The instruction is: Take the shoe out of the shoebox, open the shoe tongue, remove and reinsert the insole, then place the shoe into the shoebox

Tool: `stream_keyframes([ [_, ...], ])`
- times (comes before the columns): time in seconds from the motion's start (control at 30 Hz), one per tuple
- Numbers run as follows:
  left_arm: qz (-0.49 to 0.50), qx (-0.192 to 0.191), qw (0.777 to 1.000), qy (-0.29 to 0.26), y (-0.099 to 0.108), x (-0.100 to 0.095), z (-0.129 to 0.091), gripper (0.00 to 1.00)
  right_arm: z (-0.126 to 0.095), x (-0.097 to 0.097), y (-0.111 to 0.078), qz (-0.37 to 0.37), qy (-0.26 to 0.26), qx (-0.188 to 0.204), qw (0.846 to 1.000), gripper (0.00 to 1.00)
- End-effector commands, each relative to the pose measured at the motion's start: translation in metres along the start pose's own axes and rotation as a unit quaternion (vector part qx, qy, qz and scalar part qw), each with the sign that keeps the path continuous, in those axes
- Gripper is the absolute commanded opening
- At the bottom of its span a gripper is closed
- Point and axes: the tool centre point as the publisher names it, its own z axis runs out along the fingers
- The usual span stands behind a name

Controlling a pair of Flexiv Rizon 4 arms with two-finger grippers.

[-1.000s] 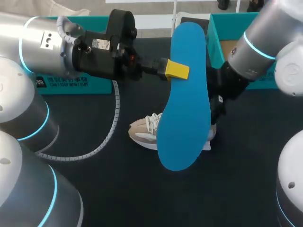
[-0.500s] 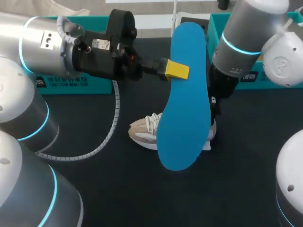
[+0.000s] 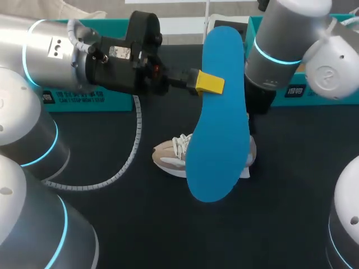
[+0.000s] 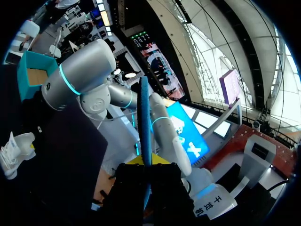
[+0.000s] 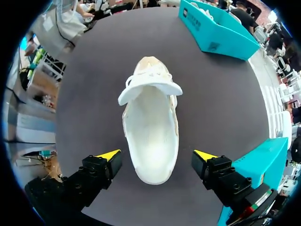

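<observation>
Dark table (image 3: 129,224) bears the shoe (image 5: 150,127), tongue flipped forward, beneath the right gripper (image 5: 157,157), fingers spread wide; the left gripper (image 4: 146,172) pinches the insole (image 3: 219,129) by one edge, aloft; thin, light, probably floppy, it is best held mid-length.

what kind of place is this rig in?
Likely a two-arm robot test bench: a dark table, a teal shoebox, a shoe lying on the table, and the left gripper shut on a blue insole.
</observation>
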Motion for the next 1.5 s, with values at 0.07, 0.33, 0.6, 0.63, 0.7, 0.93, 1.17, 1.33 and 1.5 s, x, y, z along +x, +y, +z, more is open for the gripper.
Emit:
stream_keyframes([
  [0.07,0.000,0.000,1.000,0.001,-0.001,-0.001,0.001,0.00,0.033,-0.018,0.020,0.010,-0.001,-0.001,1.000,1.00],
  [0.33,0.000,0.000,1.000,0.001,-0.001,-0.001,0.001,0.00,0.072,-0.035,0.030,0.006,-0.009,0.002,1.000,0.83],
  [0.6,0.000,0.000,1.000,0.001,-0.001,-0.001,0.001,0.00,0.098,-0.037,0.026,0.006,0.001,0.013,1.000,0.58],
  [0.63,0.000,0.000,1.000,0.001,-0.001,-0.001,0.001,0.00,0.100,-0.037,0.027,0.006,0.001,0.013,1.000,0.62],
  [0.7,0.000,0.000,1.000,0.001,-0.001,-0.001,0.001,0.00,0.106,-0.036,0.028,0.006,0.005,0.010,1.000,0.68],
  [0.93,0.000,0.000,1.000,0.001,-0.001,-0.001,0.001,0.00,0.118,-0.032,0.023,0.018,0.025,0.019,0.999,0.27],
  [1.17,0.000,0.000,1.000,0.001,-0.001,-0.001,0.001,0.00,0.108,-0.022,0.013,0.068,0.028,0.018,0.997,0.00],
  [1.33,0.000,0.000,1.000,0.001,-0.001,-0.001,0.001,0.00,0.083,-0.016,0.013,0.135,0.044,0.024,0.990,0.00],
  [1.5,0.000,0.000,1.000,0.001,-0.001,-0.001,0.001,0.00,0.060,-0.006,0.018,0.282,0.079,0.006,0.956,0.00],
])
